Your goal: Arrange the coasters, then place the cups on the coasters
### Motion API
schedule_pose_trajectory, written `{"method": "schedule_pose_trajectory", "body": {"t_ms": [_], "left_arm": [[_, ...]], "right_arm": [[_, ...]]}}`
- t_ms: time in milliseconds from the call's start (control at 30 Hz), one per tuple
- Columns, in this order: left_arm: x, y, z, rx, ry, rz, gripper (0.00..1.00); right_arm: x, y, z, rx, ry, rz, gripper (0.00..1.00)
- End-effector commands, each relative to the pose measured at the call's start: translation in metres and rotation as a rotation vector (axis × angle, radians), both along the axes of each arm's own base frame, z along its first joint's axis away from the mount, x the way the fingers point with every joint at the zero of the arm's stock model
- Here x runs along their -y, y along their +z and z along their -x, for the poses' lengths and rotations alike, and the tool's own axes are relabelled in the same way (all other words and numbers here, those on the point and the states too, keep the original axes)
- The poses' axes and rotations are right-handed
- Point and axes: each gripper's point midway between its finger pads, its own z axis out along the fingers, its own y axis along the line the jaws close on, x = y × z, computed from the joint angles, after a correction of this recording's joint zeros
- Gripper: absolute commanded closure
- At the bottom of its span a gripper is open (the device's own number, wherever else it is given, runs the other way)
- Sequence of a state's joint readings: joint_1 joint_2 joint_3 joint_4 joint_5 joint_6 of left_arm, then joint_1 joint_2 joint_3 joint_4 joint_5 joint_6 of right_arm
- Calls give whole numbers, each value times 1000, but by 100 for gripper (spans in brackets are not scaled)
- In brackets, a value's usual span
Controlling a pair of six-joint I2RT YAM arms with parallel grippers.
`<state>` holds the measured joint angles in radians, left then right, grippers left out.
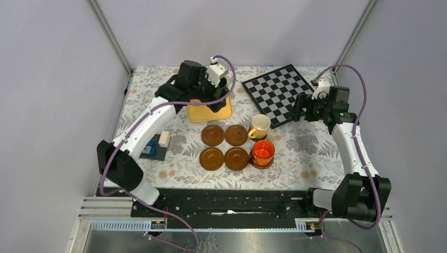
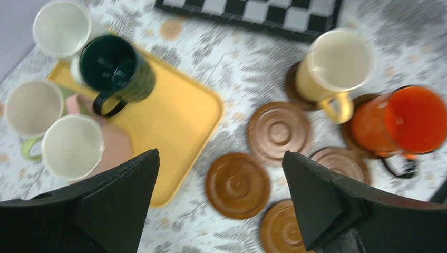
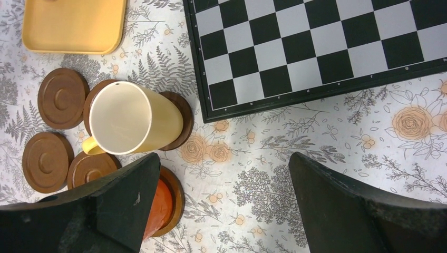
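Note:
Four bare brown coasters [image 1: 213, 135] lie in a square at mid-table. Just right of them, a yellow cup [image 1: 259, 126] and an orange cup [image 1: 262, 153] each stand on a coaster. My left gripper [image 1: 216, 97] hangs open above the yellow tray [image 1: 211, 113]. In the left wrist view, the white cup [image 2: 61, 27], dark green cup [image 2: 116, 68], pale green cup [image 2: 32, 108] and pink cup [image 2: 74, 146] stand on the tray [image 2: 179, 116], with nothing between the open left gripper [image 2: 221, 174] jaws. My right gripper [image 1: 299, 109] is open and empty, right of the yellow cup [image 3: 129, 118].
A black-and-white chessboard [image 1: 278, 93] lies at the back right, close to the right gripper. A blue block with a pale wooden piece [image 1: 158, 143] sits at the left beside the left arm. Frame posts stand at both back corners.

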<state>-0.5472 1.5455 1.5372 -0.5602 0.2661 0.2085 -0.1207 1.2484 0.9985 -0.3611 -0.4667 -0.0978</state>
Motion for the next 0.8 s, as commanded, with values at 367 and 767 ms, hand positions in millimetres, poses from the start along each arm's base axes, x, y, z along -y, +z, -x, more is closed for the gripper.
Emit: {"method": "schedule_pose_trajectory", "body": {"t_ms": [367, 767], "left_arm": [[-138, -48, -125, 24, 103, -109, 3], [-159, -60, -177, -42, 142, 25, 16]], "right_arm": [[-17, 11, 4, 38, 96, -61, 1], [-17, 3, 2, 27, 99, -61, 1]]}}
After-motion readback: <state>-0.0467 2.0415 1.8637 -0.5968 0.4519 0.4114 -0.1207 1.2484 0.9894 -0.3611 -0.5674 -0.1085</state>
